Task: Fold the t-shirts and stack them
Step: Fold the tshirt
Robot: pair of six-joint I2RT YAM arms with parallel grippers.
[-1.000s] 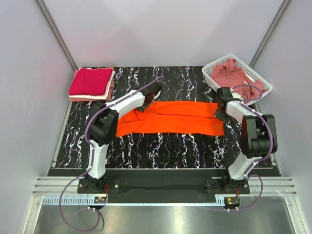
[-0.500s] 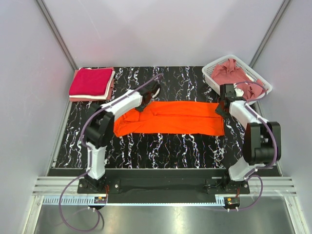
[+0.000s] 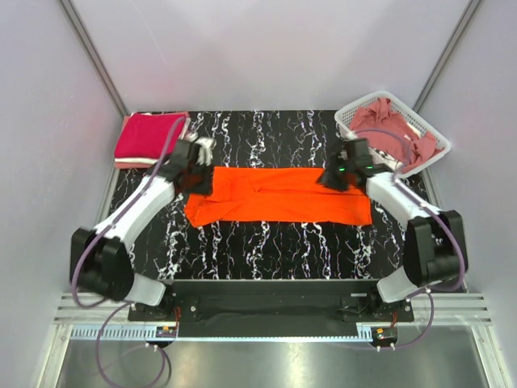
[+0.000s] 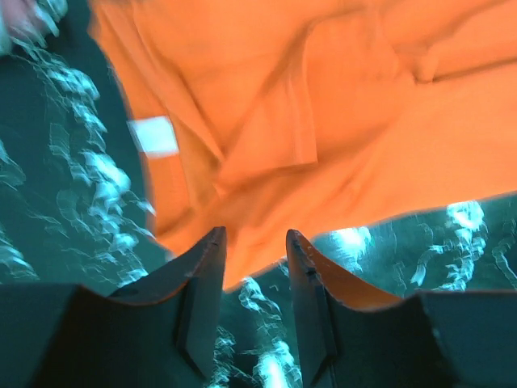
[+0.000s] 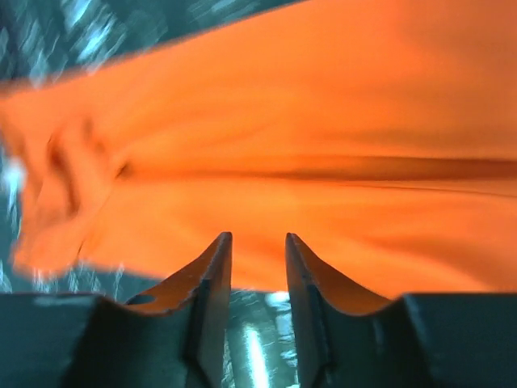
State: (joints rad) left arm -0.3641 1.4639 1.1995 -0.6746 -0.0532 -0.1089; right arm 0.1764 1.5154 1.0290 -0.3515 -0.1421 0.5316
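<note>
Both arms have swung since a second ago: the left gripper [image 3: 199, 176] now hangs over the left end of the orange shirt [image 3: 279, 198], and the right gripper [image 3: 331, 179] has slid inward along its far edge. Each pair of jaws has parted and holds nothing. The shirt lies as a long folded band across the middle of the table [image 3: 266, 242], with bare marble in front and behind. Folded shirts [image 3: 149, 136] sit far left; the basket [image 3: 349, 121] with a rose shirt [image 3: 388, 125] sits far right. Both wrist views are blurred.
</note>
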